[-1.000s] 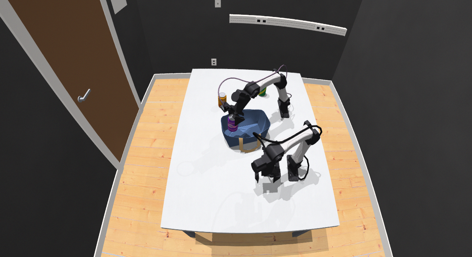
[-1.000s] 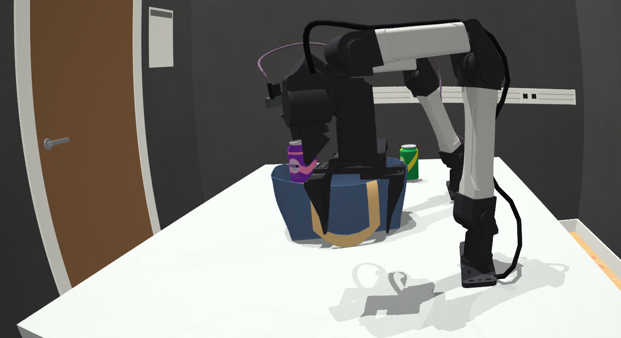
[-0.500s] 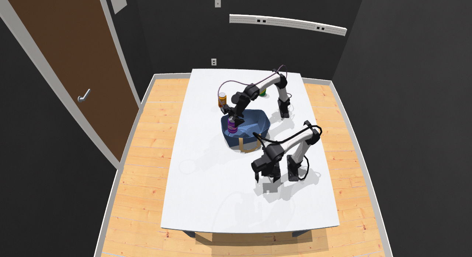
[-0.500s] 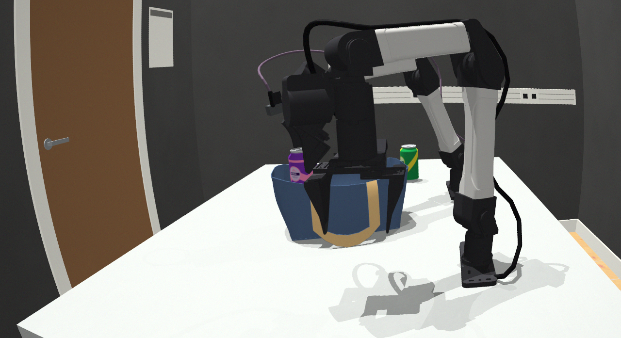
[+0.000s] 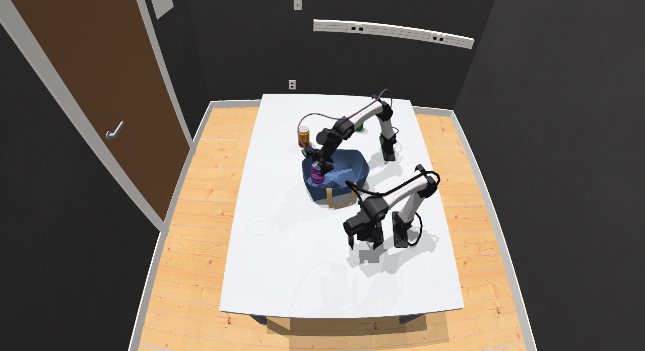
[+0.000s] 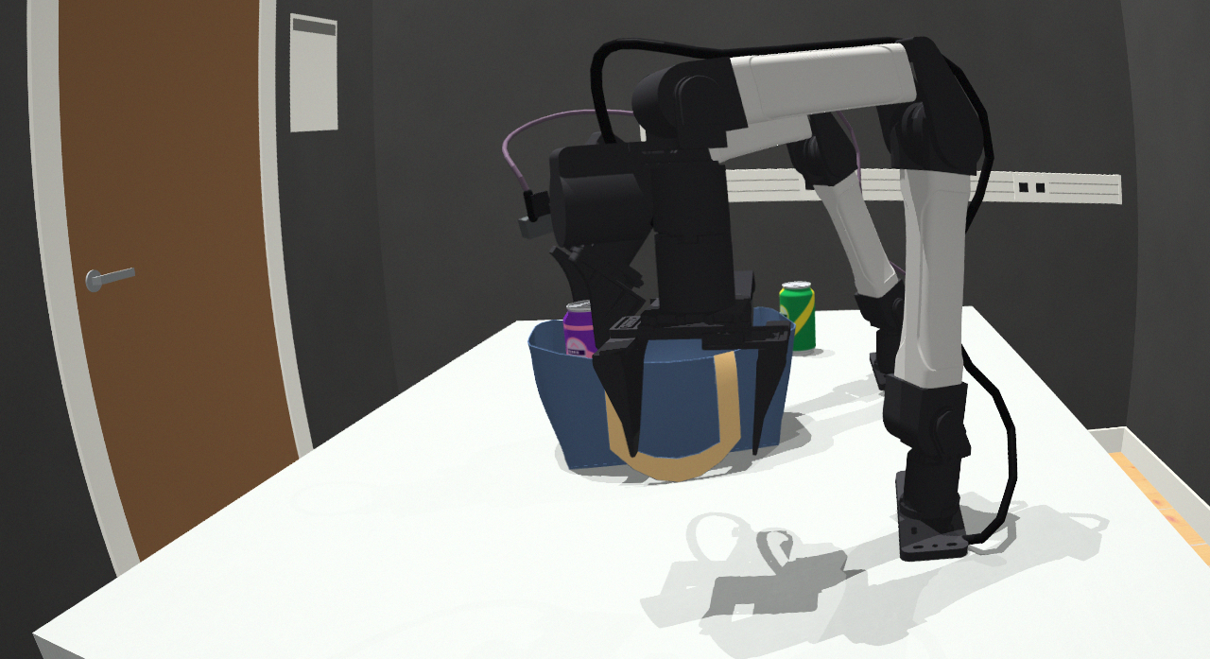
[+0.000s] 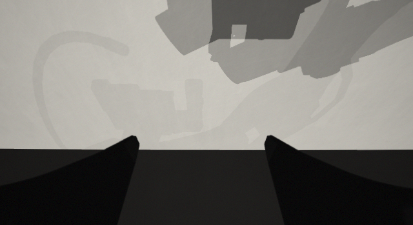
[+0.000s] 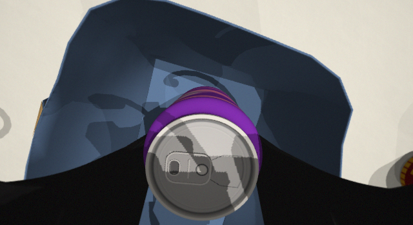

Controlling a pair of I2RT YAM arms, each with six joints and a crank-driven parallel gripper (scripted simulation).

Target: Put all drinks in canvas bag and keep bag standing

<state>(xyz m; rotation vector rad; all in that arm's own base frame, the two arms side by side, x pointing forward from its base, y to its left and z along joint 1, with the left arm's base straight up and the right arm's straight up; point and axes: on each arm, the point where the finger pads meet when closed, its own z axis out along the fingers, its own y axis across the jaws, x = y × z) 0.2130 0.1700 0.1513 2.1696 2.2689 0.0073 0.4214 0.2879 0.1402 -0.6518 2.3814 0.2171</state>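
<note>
The blue canvas bag (image 5: 318,194) (image 6: 677,401) (image 8: 300,73) stands with its walls up. My right gripper (image 5: 318,165) (image 8: 204,135) is shut on a purple can (image 5: 317,176) (image 6: 579,335) (image 8: 203,105). The can is upright inside the bag's mouth at the door-side end; its top shows above the rim, and its bottom is hidden in the exterior view. An orange can (image 5: 304,137) (image 8: 408,174) stands on the table behind the bag. A green can (image 5: 359,127) (image 6: 800,319) stands farther back. My left gripper (image 5: 363,248) (image 6: 693,452) (image 7: 201,138) is open and empty above the table.
A tan handle (image 5: 329,198) (image 6: 728,401) hangs down the bag's outside on the side toward the left arm. The white table (image 5: 270,277) (image 6: 338,570) carries both arm bases on the side away from the door. The right arm reaches over the bag.
</note>
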